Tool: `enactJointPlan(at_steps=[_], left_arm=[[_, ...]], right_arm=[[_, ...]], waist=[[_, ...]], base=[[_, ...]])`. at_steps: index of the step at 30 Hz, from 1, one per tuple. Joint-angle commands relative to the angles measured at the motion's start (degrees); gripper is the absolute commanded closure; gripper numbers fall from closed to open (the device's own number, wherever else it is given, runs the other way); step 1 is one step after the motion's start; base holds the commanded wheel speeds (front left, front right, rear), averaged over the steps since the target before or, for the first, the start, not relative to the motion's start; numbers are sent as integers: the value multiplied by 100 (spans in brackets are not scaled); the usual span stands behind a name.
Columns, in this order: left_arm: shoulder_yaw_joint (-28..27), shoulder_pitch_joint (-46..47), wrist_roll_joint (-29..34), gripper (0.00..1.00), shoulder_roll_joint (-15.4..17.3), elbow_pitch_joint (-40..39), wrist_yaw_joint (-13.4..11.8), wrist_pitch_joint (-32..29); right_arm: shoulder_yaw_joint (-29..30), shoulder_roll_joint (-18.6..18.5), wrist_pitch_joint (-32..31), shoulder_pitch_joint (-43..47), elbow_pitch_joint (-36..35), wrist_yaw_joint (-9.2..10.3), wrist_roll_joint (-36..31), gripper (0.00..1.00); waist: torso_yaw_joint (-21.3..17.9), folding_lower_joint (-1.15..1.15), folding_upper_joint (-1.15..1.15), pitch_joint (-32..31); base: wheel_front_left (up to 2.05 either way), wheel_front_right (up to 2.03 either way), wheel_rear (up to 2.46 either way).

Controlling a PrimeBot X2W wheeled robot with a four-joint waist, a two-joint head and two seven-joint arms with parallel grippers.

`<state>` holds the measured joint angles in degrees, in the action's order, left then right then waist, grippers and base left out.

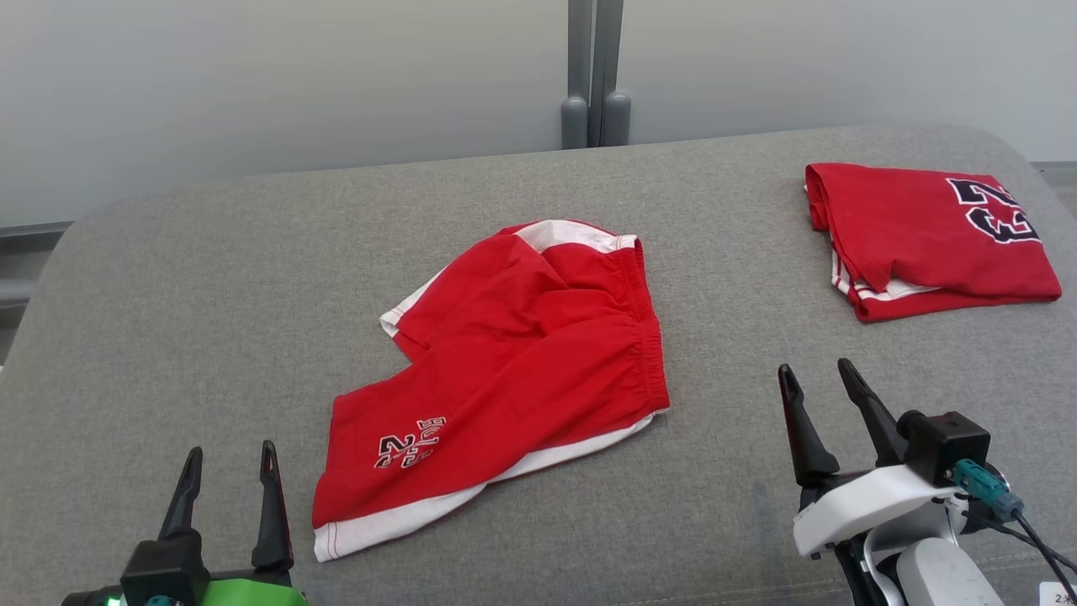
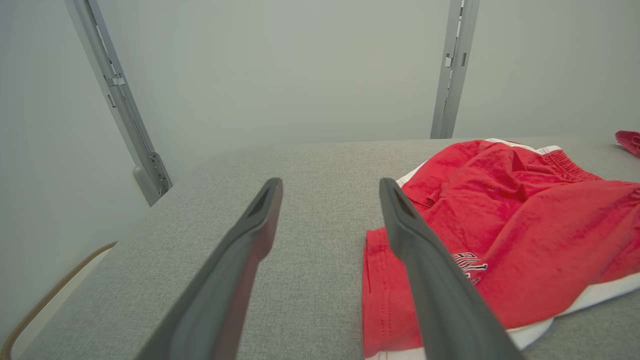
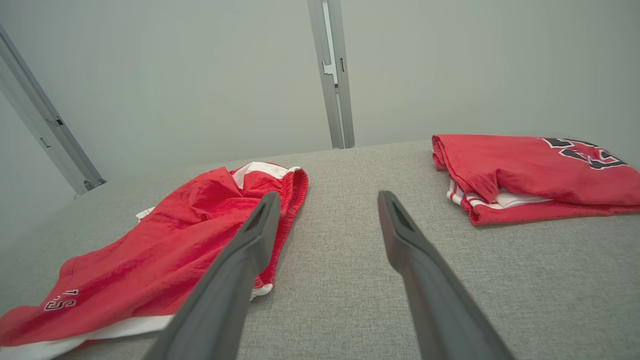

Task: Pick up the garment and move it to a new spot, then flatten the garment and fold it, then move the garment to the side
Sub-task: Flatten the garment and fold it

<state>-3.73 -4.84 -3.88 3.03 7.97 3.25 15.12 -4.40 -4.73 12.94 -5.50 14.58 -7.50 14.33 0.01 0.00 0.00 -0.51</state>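
Before me, the grey cloth-covered table (image 1: 210, 278) carries two things: rumpled red shorts (image 1: 522, 353) with white trim near its middle, and a folded red jersey (image 1: 917, 236) well apart at my far right.

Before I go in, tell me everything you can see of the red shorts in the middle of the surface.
The red shorts look like thin, shiny fabric with white trim, a gathered elastic waistband toward the robot's right and a dark number print near the left leg hem. They lie crumpled, not flat, one leg bunched behind, directly on the gray cushioned surface. Nothing else touches them.
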Motion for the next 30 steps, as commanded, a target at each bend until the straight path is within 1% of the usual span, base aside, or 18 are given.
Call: enactJointPlan(at_steps=[1,14,30], left_arm=[[-19,82,50,0,46,5,-50,-3],[2,34,50,0,40,-57,-47,-2],[28,-8,33,0,34,-69,-52,-3]], right_arm=[[-8,-28,-3,-1,13,2,10,0],[-40,-26,17,-18,17,2,7,0],[-27,-22,-1,30,-5,2,-6,0]], waist=[[-2,0,0,-2],[-32,0,0,-15],[20,0,0,-19]], base=[[0,0,0],[0,0,0],[0,0,0]])
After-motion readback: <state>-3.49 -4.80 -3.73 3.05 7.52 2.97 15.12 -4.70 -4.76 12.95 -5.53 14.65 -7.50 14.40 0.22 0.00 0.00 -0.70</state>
